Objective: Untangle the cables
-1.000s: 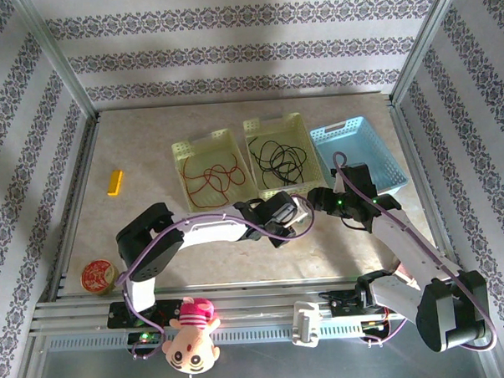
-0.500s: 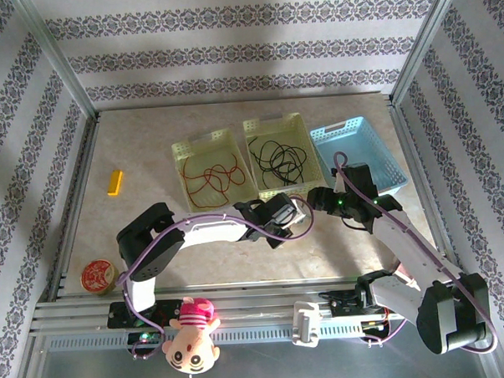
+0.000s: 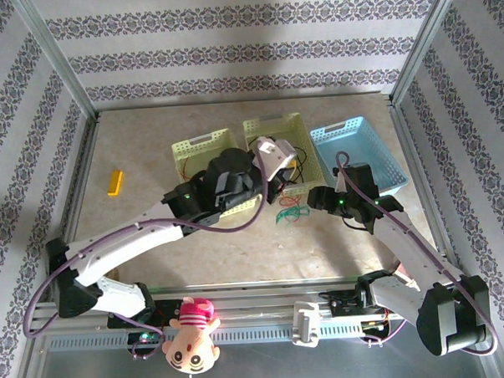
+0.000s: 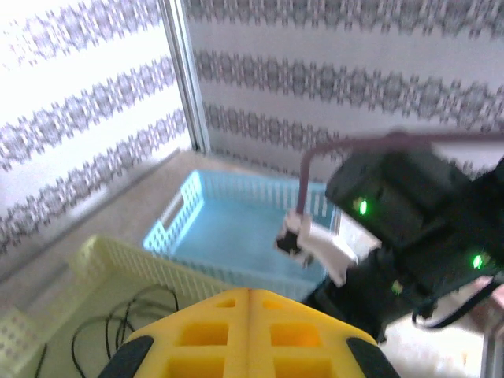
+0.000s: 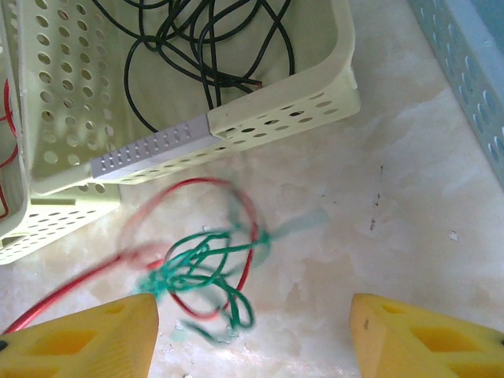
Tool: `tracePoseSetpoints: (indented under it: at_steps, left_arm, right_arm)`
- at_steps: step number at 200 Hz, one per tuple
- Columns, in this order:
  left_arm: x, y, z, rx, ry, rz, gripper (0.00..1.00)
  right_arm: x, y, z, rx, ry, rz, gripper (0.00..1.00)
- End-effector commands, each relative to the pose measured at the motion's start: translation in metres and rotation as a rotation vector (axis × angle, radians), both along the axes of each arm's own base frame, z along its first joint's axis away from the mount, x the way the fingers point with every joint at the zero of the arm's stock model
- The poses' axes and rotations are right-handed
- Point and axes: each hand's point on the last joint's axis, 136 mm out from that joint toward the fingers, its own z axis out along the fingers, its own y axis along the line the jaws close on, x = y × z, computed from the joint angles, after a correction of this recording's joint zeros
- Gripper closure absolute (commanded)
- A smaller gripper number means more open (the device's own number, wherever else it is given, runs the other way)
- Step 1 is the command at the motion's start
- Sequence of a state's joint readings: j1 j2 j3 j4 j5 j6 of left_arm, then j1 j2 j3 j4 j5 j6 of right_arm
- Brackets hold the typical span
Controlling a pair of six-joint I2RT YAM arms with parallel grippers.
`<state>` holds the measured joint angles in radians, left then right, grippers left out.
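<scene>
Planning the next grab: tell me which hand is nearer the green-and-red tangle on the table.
Right. The right hand sits just beside the green-and-red tangle, open. The left hand is farther off, above the basket of black cables.

Plastic, metal and cloth sitting on a smooth, stone-look table (image 5: 378,181)

The green cable (image 5: 197,268), red cable (image 5: 197,183) and black cable (image 5: 211,75) are showing smooth sheaths. The yellow bin (image 5: 276,110) and blue basket (image 3: 371,146) are looking like matt, perforated moulded plastic. The gripper pads (image 5: 79,339) are reading as matt yellow plastic with moulded recesses. The near rail (image 3: 241,311) is gleaming as ribbed bare metal, the doll (image 3: 192,342) is looking like soft cloth, and the walls (image 3: 229,39) are wearing matt patterned paper.
</scene>
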<state>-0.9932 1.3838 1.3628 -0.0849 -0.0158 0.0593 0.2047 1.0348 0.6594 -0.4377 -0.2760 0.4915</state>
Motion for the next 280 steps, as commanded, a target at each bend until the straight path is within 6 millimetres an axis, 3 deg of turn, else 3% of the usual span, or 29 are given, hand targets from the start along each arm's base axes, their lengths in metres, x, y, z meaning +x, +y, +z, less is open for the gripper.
tracePoseSetpoints:
  at_steps: [1, 14, 53, 82, 124, 163, 203, 225, 251, 280]
  left_arm:
    - [0.002, 0.002, 0.032, -0.116, -0.033, -0.040, 1.00]
    - [0.000, 0.005, 0.047, -0.177, -0.035, -0.067, 1.00]
    - [-0.004, 0.009, 0.066, -0.227, -0.063, -0.103, 1.00]
    - [-0.016, 0.022, 0.106, -0.318, -0.139, -0.134, 1.00]
    - [-0.023, 0.054, 0.166, -0.405, -0.279, -0.086, 1.00]
    - [-0.020, 0.079, 0.197, -0.533, -0.301, -0.102, 1.00]
    - [0.003, 0.110, 0.212, -0.731, -0.225, -0.140, 1.00]
    - [0.010, 0.103, 0.207, -0.712, -0.195, -0.161, 1.00]
    - [0.011, 0.093, 0.203, -0.700, -0.162, -0.206, 1.00]
    - [0.012, 0.096, 0.207, -0.693, -0.181, -0.183, 1.00]
  right_arm:
    - [0.003, -0.002, 0.009, 0.010, -0.025, -0.012, 0.35]
    - [0.003, 0.004, 0.011, 0.035, -0.033, 0.017, 0.35]
    - [-0.001, 0.022, 0.016, 0.077, -0.053, 0.087, 0.35]
    - [-0.002, 0.026, 0.016, 0.072, -0.056, 0.105, 0.35]
    - [0.000, 0.018, 0.020, 0.042, -0.089, 0.067, 0.34]
    - [0.001, 0.007, 0.028, 0.013, -0.139, 0.022, 0.33]
    - [-0.001, 0.006, 0.037, 0.021, -0.189, 0.020, 0.32]
    - [-0.004, 0.027, 0.048, 0.097, -0.219, 0.115, 0.32]
    - [-0.014, 0.059, 0.044, 0.117, -0.193, 0.246, 0.32]
    - [-0.009, 0.064, 0.045, 0.064, -0.203, 0.257, 0.32]
